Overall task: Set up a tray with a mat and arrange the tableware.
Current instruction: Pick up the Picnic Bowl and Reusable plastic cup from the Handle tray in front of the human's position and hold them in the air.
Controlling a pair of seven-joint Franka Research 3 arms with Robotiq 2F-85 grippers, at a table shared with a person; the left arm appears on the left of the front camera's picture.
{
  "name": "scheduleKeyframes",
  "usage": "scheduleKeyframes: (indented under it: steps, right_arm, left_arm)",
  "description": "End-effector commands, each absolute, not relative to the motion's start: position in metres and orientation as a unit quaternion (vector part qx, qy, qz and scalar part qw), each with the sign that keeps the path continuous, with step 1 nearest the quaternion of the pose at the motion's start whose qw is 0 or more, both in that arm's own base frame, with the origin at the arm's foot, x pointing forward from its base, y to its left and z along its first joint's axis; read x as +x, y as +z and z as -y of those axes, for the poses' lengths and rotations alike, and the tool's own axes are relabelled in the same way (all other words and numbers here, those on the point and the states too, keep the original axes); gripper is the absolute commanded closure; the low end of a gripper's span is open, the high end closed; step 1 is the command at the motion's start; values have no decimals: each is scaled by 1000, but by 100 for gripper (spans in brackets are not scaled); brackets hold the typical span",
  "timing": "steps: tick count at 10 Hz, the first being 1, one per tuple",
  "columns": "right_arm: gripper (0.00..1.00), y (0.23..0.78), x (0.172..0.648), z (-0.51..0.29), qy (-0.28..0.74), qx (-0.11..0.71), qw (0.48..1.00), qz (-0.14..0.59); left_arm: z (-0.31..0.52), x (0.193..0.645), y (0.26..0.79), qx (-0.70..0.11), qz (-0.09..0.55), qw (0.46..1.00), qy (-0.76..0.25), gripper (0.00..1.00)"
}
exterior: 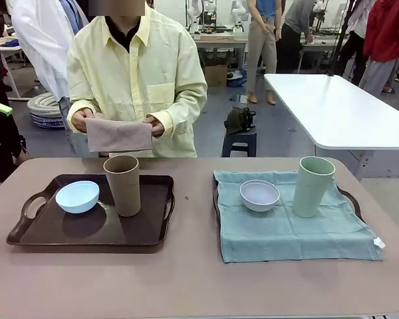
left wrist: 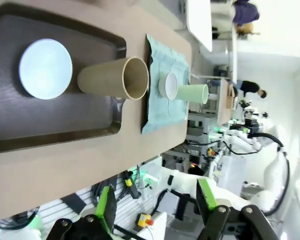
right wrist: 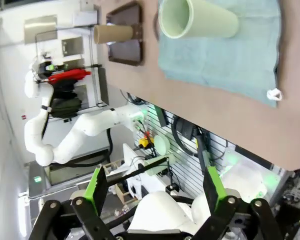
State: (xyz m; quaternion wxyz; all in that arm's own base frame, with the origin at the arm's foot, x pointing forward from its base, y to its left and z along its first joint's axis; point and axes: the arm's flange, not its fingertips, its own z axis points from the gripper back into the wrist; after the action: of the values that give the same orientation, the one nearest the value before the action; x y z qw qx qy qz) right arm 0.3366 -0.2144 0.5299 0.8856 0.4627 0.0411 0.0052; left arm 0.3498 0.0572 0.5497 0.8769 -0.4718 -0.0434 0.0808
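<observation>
On the desk (exterior: 186, 282), the dark tray (exterior: 86, 242) at the left carried the pale blue bowl (exterior: 77, 197), with the tan-brown cup (exterior: 123, 185) upright just to its right. The right tray (exterior: 352, 200) lay under a teal mat (exterior: 286, 232). On that mat stood the greyish white bowl (exterior: 259, 195) and, to its right, the pale green cup (exterior: 313, 186), upright. At the far side a person held a folded beige mat (exterior: 118, 135) in both hands. The left tool (left wrist: 156, 202) hung with its fingers spread, pinching nothing. The right tool (right wrist: 155, 190) was likewise spread and empty.
</observation>
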Motion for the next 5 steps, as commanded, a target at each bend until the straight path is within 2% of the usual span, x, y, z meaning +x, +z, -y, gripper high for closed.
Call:
scheduleKeyframes:
  steps: [1, 5]
  right_arm:
    - [0, 538, 338, 218, 6, 474, 880, -28]
    - [0, 534, 337, 215, 5, 464, 885, -35]
  left_arm:
    - [-61, 353, 539, -483, 26, 871, 87, 15]
    - [-57, 352, 544, -473, 31, 877, 86, 15]
